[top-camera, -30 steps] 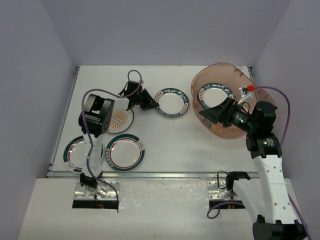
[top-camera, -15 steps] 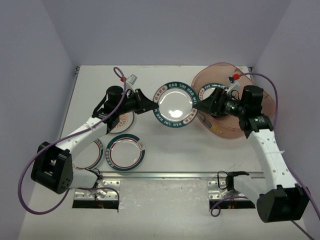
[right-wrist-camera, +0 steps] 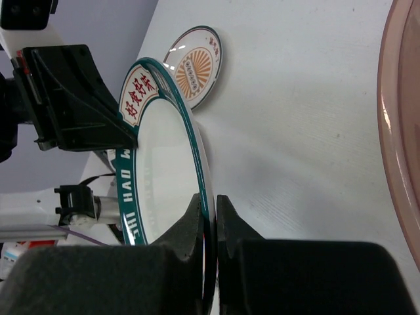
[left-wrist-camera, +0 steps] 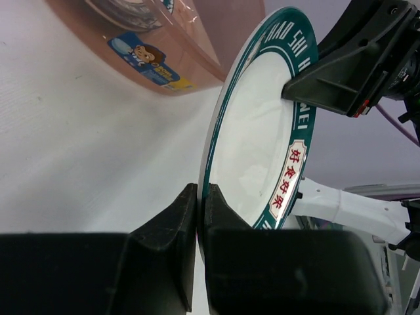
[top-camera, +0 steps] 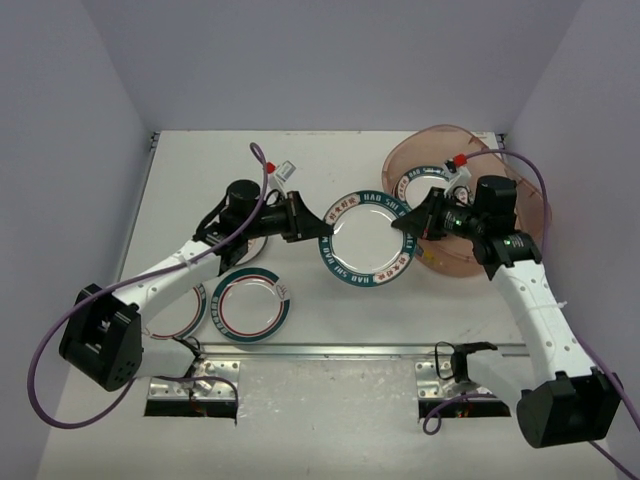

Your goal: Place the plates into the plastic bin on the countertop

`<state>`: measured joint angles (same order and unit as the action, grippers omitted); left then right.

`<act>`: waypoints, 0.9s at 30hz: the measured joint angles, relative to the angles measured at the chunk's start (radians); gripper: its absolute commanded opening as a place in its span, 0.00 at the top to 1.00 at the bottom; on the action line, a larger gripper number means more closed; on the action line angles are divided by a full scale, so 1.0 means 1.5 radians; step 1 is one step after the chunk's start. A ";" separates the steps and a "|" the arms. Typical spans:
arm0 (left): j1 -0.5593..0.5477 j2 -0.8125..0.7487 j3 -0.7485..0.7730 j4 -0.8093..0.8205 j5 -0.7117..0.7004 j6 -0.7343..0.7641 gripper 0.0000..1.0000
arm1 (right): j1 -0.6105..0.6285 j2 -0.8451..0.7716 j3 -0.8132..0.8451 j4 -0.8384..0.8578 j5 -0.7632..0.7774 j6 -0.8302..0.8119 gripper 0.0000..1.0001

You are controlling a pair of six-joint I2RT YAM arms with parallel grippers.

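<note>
Top view: lettered plate, teal rim, is held near the middle of the counter, its face up toward the camera. It is just left of the bin, which stands at the far right corner. Left tool is clenched on its left rim. Right tool is clenched on its right rim, arm reaching across the bin. Second lettered plate lies inside the bin. Striped plate lies flat near the front edge, left side. Another plate is beside it, partly under the left arm. Sunburst plate is mostly hidden by that arm.

Left wrist view: left tool is pinched tight on the rim of the lettered plate, which is held roughly flat. Right tool bites the opposite rim. Bin wall is behind, with a cartoon sticker on it.

Right wrist view: right tool grips the lettered plate rim. Left tool is on the far rim. Sunburst plate lies flat on the counter beyond. Bin rim shows at the right.
</note>
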<state>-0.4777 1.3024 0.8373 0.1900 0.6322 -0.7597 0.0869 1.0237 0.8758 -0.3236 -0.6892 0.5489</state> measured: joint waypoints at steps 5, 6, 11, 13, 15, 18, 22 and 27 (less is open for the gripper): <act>0.007 -0.045 0.015 -0.068 -0.105 0.021 0.00 | -0.018 -0.009 -0.001 -0.011 0.014 0.004 1.00; 0.009 -0.063 0.022 -0.094 -0.141 0.026 0.00 | -0.032 -0.009 -0.001 -0.013 0.024 0.014 1.00; 0.011 -0.191 0.046 -0.217 -0.307 0.066 0.00 | -0.136 -0.006 -0.022 0.017 0.125 0.129 1.00; 0.011 -0.255 0.047 -0.262 -0.350 0.088 0.00 | -0.171 0.007 -0.031 0.040 0.193 0.198 1.00; 0.011 -0.312 0.048 -0.292 -0.375 0.109 0.00 | -0.188 0.028 -0.033 0.055 0.270 0.270 1.00; 0.012 -0.373 0.054 -0.334 -0.398 0.139 0.00 | -0.193 0.055 -0.046 0.089 0.370 0.365 1.00; 0.012 -0.420 0.052 -0.390 -0.413 0.184 0.00 | -0.184 0.112 -0.065 0.153 0.471 0.463 1.00; 0.012 -0.434 0.021 -0.453 -0.428 0.229 0.00 | -0.175 0.202 -0.069 0.209 0.565 0.537 1.00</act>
<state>-0.4603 0.6514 0.8691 -0.4888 -0.0094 -0.4156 -0.1758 1.3261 0.7716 -0.0097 0.1583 1.3548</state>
